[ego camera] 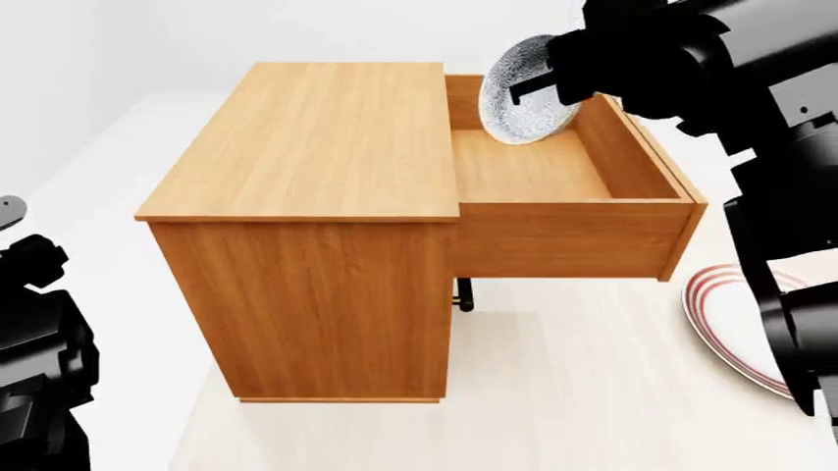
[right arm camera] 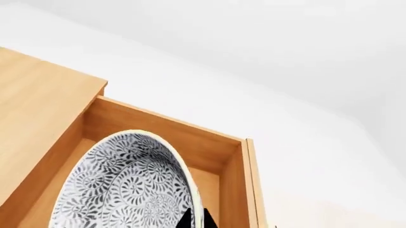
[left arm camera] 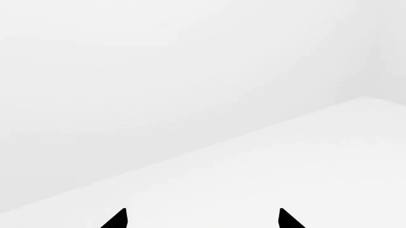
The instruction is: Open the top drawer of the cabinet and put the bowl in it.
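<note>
Nearest in the head view, the left arm's black tool sits low at the near left, well apart from the work; its wrist camera shows only two dark fingertips spread apart over blank white, so it stands open and holds nothing. At the near right a flat white plate with red rings lies on the pale floor, partly behind the right arm. Beyond them stands the boxy orange-brown wooden cabinet, and its uppermost orange-brown wooden drawer is pulled fully out toward the right, the shallow box open upward. Farther still, the right arm's black tool is closed on the rim of the small round bowl with the blue-grey speckled pattern, which hangs tipped on edge above the far part of the drawer's inside, patterned inside facing the cabinet. The drawer floor lies straight below the bowl, so the coming move is judged a short descent and a levelling, by the right arm alone.
</note>
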Robot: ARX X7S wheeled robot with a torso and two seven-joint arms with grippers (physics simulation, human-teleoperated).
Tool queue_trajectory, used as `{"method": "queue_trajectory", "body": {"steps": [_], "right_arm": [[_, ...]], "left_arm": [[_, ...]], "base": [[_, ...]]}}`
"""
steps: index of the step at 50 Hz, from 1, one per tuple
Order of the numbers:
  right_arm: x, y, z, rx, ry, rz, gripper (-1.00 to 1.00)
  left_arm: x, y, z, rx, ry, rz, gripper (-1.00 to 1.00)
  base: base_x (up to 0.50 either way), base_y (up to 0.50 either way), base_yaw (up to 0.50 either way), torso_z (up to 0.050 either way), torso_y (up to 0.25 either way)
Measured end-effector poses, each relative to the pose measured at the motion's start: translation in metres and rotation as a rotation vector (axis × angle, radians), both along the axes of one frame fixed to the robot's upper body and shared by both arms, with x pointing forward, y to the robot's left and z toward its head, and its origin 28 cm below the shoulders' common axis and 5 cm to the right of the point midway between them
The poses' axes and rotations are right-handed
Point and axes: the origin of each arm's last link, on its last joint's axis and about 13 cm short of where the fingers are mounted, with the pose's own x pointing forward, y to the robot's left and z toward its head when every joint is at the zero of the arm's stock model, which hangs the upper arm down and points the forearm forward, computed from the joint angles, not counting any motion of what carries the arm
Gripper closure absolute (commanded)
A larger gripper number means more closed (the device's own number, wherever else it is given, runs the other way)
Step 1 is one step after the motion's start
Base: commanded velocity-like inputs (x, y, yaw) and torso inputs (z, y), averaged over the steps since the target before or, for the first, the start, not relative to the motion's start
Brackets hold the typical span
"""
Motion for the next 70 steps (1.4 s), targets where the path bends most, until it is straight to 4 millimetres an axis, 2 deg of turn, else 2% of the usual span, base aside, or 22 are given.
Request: {"method": "queue_trajectory", "body": {"steps": [27,53,70], "right_arm": [[0.009,0.0,-0.02,0.15,0.114,0.012,1.0],[0.02,0.002,-0.046,0.154,0.161,0.0,1.0],[0.025,0.0,-0.052,0.153,0.164,-0.014,1.0]], "left_arm": [[-0.001,0.0,-0.001,-0.003,0.001,0.0,-1.0],[-0.001,0.0,-0.002,-0.006,0.001,-0.002,-1.0],[-0.001,-0.001,-0.003,-0.005,0.002,-0.002,-1.0]], "base": [[0.0,0.0,0.0,0.0,0.0],[0.0,0.0,0.0,0.0,0.0],[0.0,0.0,0.0,0.0,0.0]]}}
